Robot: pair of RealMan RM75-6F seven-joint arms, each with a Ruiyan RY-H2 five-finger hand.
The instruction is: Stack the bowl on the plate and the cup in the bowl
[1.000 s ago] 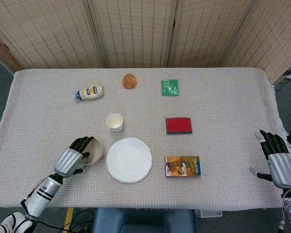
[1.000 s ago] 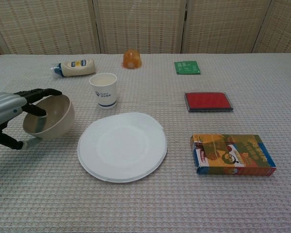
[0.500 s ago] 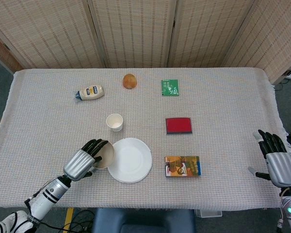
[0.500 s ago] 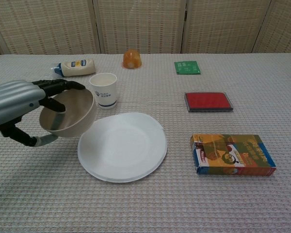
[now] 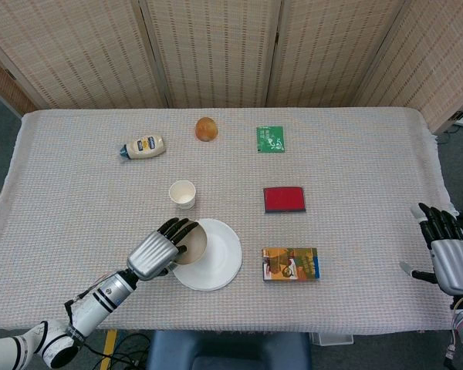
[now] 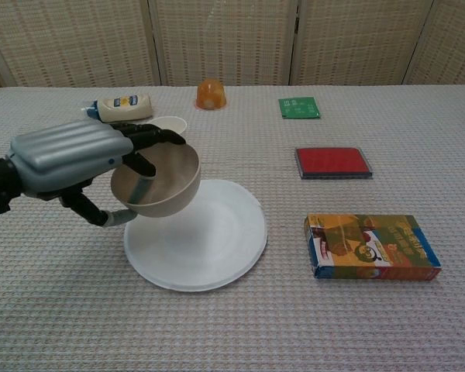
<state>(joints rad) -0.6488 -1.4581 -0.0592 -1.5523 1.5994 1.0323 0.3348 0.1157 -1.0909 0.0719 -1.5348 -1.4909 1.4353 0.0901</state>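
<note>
In the chest view, we see only a sliver of the cup's (image 6: 169, 121) rim; the left hand (image 6: 77, 159) and the bowl (image 6: 159, 180) cover the rest. The bowl also hides the plate's (image 6: 209, 248) far left part. We cannot read the mayonnaise bottle's (image 5: 143, 146) label. The right hand (image 5: 447, 258) shows only in the head view.

The table (image 5: 355, 223) is covered by a pale woven cloth, with woven folding screens (image 5: 216, 50) standing behind it. Along the far side lie a mayonnaise bottle (image 5: 143, 146) on its side, a small orange rounded object (image 5: 207, 129) and a flat green packet (image 5: 270, 139). Nearer the middle sits a flat red case (image 5: 284, 199). Closer in from it, lying flat, is a colourful printed box (image 5: 291, 264).
</note>
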